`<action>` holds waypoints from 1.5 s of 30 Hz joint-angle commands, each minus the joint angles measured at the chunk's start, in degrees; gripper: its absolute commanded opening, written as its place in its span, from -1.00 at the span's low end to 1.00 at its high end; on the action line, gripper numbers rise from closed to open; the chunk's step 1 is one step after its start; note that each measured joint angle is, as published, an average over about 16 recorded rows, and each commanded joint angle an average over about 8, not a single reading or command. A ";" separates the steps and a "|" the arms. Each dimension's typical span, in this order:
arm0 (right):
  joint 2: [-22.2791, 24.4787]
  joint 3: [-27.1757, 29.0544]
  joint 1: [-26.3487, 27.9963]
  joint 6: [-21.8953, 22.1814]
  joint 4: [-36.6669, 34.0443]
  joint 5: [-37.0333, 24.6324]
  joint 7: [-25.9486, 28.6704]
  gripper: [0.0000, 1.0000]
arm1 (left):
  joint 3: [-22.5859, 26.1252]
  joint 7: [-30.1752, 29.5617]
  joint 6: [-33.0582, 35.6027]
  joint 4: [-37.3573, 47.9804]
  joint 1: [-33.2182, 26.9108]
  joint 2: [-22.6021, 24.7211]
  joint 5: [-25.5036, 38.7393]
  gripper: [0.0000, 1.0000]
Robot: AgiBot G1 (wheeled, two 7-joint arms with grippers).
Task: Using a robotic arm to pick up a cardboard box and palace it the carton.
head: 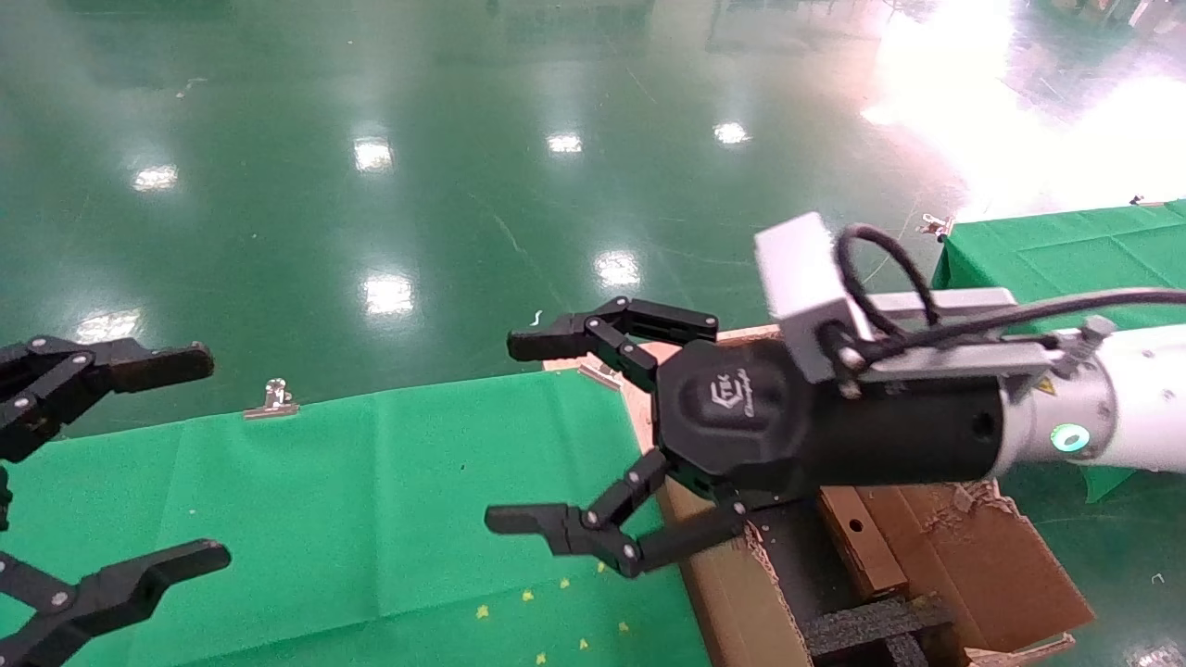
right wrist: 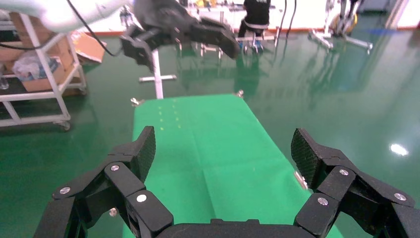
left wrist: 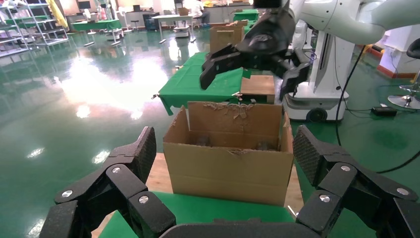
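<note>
My right arm (head: 1140, 398), white with a green ring light, reaches in from the right. My right gripper (head: 519, 431) is open and empty, hanging above the right end of the green table (head: 371, 500) beside the carton (head: 732, 593). It also shows in the left wrist view (left wrist: 247, 64), above the carton (left wrist: 230, 163). The cardboard box (head: 866, 551) stands inside the carton, its narrow side with the round hole facing up, next to black foam (head: 871, 625). My left gripper (head: 206, 459) is open and empty at the left edge of the table.
A second green-covered table (head: 1047, 250) stands at the far right. Metal clips (head: 273, 398) hold the cloth at the table's far edge. The carton has ragged flaps (head: 982, 547). Glossy green floor lies beyond.
</note>
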 commanded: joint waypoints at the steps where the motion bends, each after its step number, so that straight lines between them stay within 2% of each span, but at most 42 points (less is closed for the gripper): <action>1: -0.36 2.48 -1.69 -1.25 0.25 0.54 -0.90 1.00 | 0.00 0.00 0.00 0.00 0.00 0.00 0.00 1.00; 10: -1.13 7.80 -5.27 -3.86 0.74 1.71 -2.55 1.00 | 0.00 0.00 -0.01 0.01 0.02 0.00 -0.01 1.00; 45: -0.83 5.70 -3.89 -2.85 0.55 1.27 -2.04 1.00 | 0.00 0.01 -0.01 0.01 0.01 -0.01 -0.02 1.00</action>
